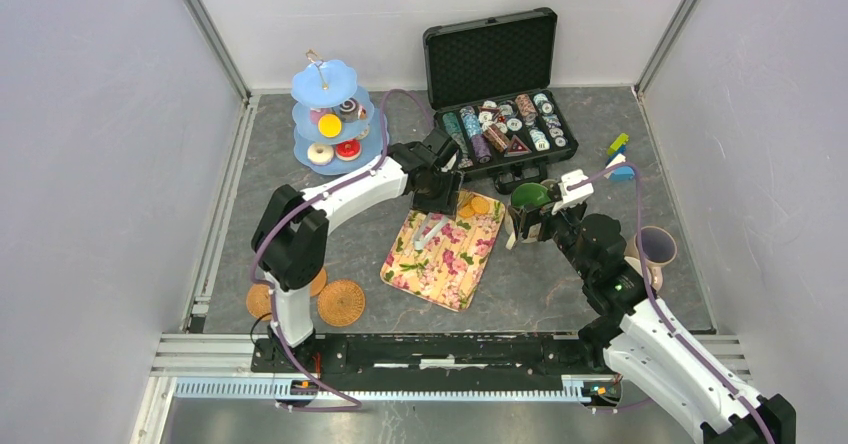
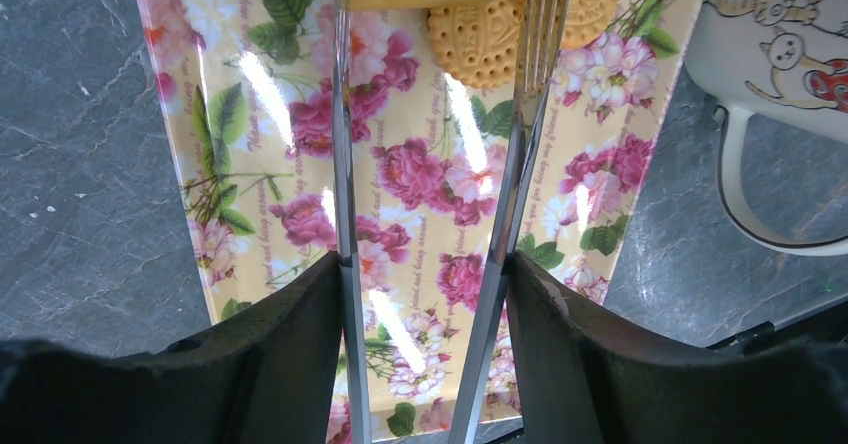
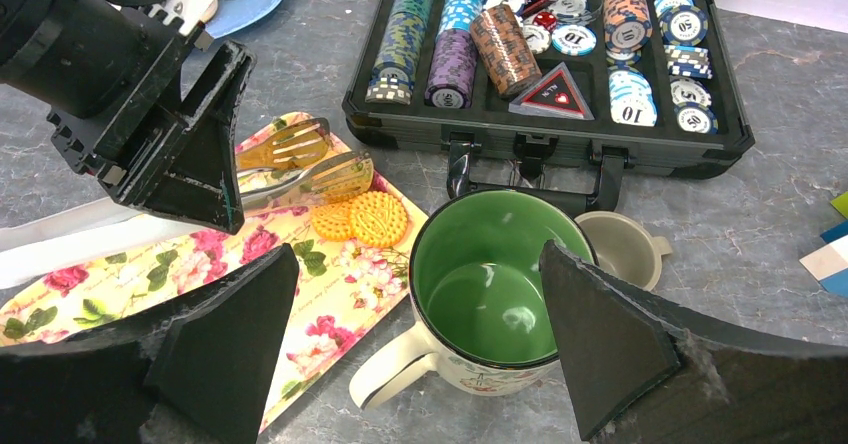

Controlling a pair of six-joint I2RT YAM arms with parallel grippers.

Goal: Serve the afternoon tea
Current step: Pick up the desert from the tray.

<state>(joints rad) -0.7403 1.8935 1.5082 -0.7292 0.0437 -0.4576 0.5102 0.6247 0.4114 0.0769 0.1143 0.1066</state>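
Left gripper (image 2: pixel 425 264): clamped on a pair of metal tongs (image 2: pixel 520 144), one arm of which is pressed against each finger.
Tongs: held low over the far end of the floral tray (image 2: pixel 250 114), with the tips seen above the biscuits (image 3: pixel 365 219); whether they are touched cannot be told.
Biscuits: laid together on the tray's far end.
Right gripper (image 3: pixel 418 254): spread wide at the green-lined mug (image 3: pixel 490 304), which is not gripped; contact cannot be told.
Green-lined mug: stood upright on the table, just beside the tray's right edge.
Cake stand (image 1: pixel 330 114): placed far left, with donuts (image 1: pixel 321 153) seen on its lower tiers.
Coasters (image 1: pixel 341 302): laid near the left arm's base.
Lilac mug (image 1: pixel 655 247): stood at the right, well apart.
Chip case (image 1: pixel 497 124): left open behind the tray.
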